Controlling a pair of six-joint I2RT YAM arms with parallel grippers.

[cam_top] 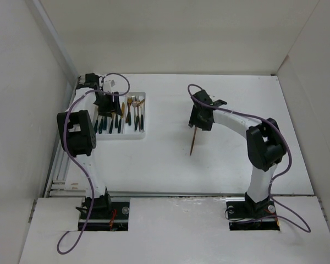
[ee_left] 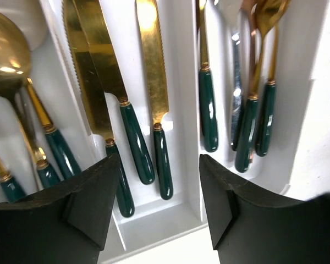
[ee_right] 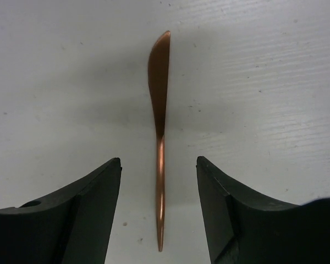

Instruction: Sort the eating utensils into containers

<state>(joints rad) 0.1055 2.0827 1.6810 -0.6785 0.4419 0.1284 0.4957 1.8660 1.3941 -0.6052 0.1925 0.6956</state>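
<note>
The white tray (cam_top: 127, 136) lies at the far left with three compartments. In the left wrist view the tray (ee_left: 154, 220) holds gold spoons (ee_left: 8, 55) on the left, gold knives (ee_left: 151, 66) with dark green handles in the middle, and forks (ee_left: 261, 82) on the right. My left gripper (cam_top: 106, 106) hovers over the tray's middle, open and empty (ee_left: 158, 165). A slim all-copper knife (cam_top: 193, 142) lies on the table. My right gripper (cam_top: 200, 124) is open just above it, and the knife's handle (ee_right: 160, 165) runs between the fingers without touching them.
White walls enclose the table on the left, back and right. The left arm's cable loops over the tray's far end (cam_top: 118, 80). A rail (cam_top: 60, 176) runs along the table's left and near edges.
</note>
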